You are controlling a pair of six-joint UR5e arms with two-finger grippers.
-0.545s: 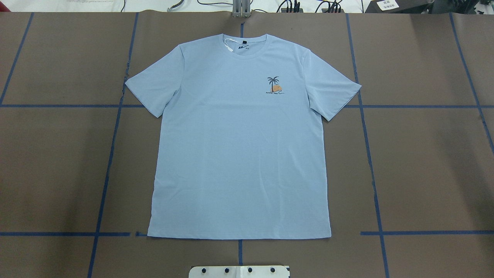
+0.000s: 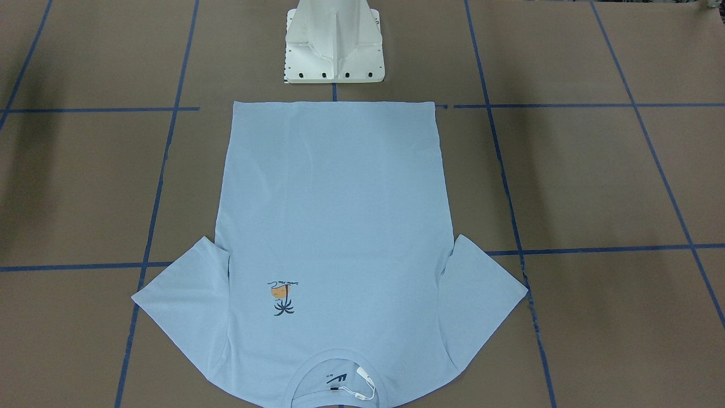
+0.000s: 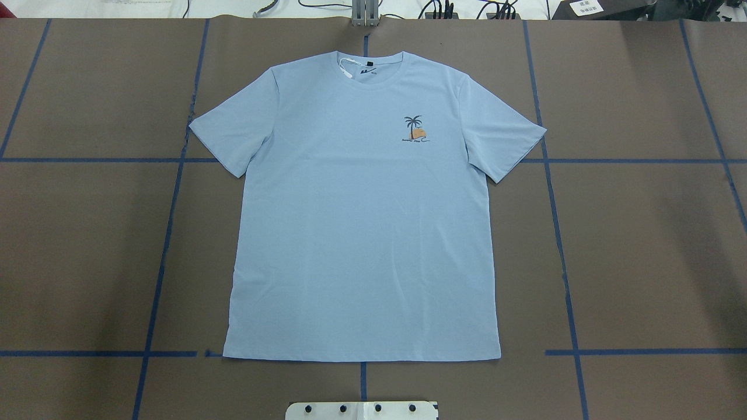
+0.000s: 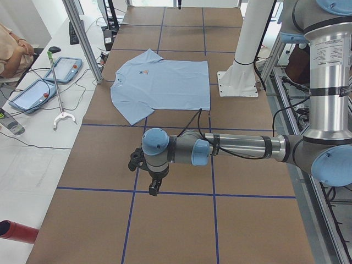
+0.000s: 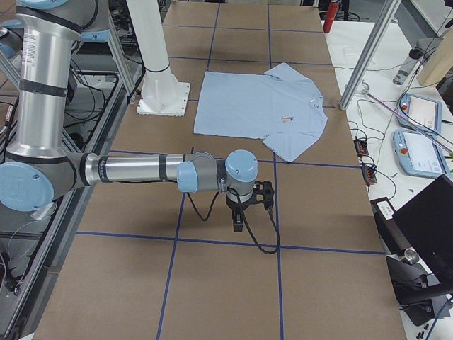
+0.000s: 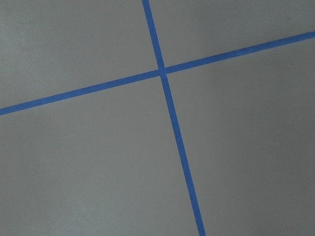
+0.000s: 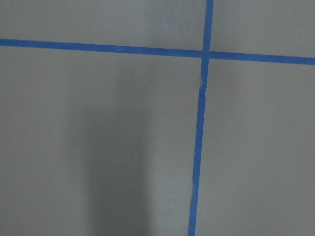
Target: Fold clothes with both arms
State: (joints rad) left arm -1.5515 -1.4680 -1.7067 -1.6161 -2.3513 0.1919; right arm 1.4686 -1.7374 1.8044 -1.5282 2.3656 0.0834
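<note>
Saw no shift in shirt [image 3: 362,233]; couldn't tell left gripper [image 4: 154,188] or right gripper [image 5: 239,222] state; no bunching from uneven grabs.

A light blue short-sleeved T-shirt [image 3: 362,221] lies flat and unfolded on the table [image 3: 642,245], chest side up, with both sleeves spread. Its round collar [image 3: 373,86], with a white tag [image 3: 345,69], points away from the robot. A small orange-and-dark palm-tree print [image 3: 414,129] marks the chest. The silver-grey left arm [image 4: 236,146] and right arm [image 5: 134,170] reach out level, well apart from the shirt, jaws pointing down.
</note>
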